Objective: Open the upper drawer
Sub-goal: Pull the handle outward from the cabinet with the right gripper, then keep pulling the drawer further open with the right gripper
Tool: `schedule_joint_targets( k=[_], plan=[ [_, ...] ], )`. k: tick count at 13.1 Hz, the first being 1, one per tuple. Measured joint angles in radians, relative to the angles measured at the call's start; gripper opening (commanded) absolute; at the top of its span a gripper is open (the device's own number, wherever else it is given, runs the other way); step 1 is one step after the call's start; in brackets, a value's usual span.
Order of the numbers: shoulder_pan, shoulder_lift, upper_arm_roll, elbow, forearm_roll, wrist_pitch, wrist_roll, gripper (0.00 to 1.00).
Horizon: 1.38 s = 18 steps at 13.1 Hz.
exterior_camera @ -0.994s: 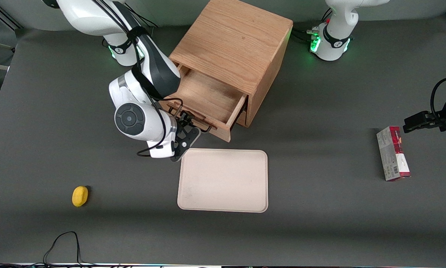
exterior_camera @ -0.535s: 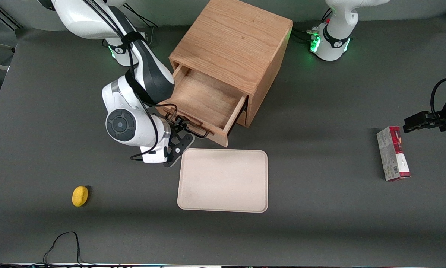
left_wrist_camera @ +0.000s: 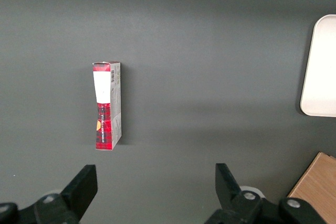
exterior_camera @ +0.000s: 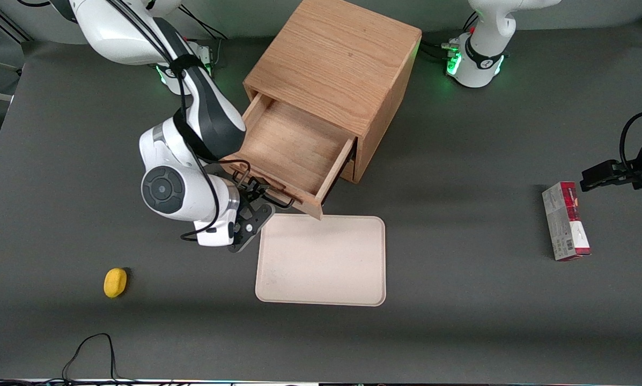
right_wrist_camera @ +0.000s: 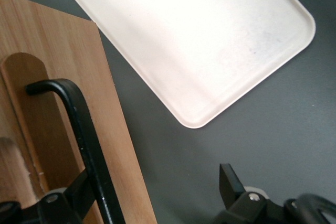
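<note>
My gripper and its fingers show plainly in the front view, and the cabinet face below the open drawer is hidden by the drawer itself. In my wrist camera the fingers are cut off at the frame edge; only their tips show. The handle's lower end runs out of that frame too.

My gripper (right_wrist_camera: pixel 156 176) sits in the middle of the front view, just nearer the camera than the drawer front. Its fingers are spread wide. The thin black handle (right_wrist_camera: pixel 84 129) passes between them and lies against one finger (right_wrist_camera: pixel 79 190), while the other finger stands well apart over the dark table (exterior_camera: pixel 460 321). Nothing is clamped; the handle is only hooked.

The upper drawer (exterior_camera: pixel 294 147) stands well out of the oak cabinet (exterior_camera: pixel 337 59) in the upper middle of the front view, its bare wooden floor open to the camera. Its front (right_wrist_camera: pixel 58 66) carries the handle (exterior_camera: pixel 270 199) over a routed recess. The drawer's nearest corner overlaps the edge of the cream tray (exterior_camera: pixel 321 260), which lies flat in the centre of the frame; I cannot tell whether they touch. In my wrist camera the tray (right_wrist_camera: pixel 199 35) lies just beside the drawer front.

A small yellow object (exterior_camera: pixel 115 282) rests on the table toward my end, and a red and white box (exterior_camera: pixel 566 221) lies toward the parked arm's end.
</note>
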Motion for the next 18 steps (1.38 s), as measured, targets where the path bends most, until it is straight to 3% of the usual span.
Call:
schedule_joint_targets(
  k=[18],
  plan=[
    [-0.061, 0.043, -0.001, 0.081, 0.0, 0.001, 0.0, 1.0]
  ],
)
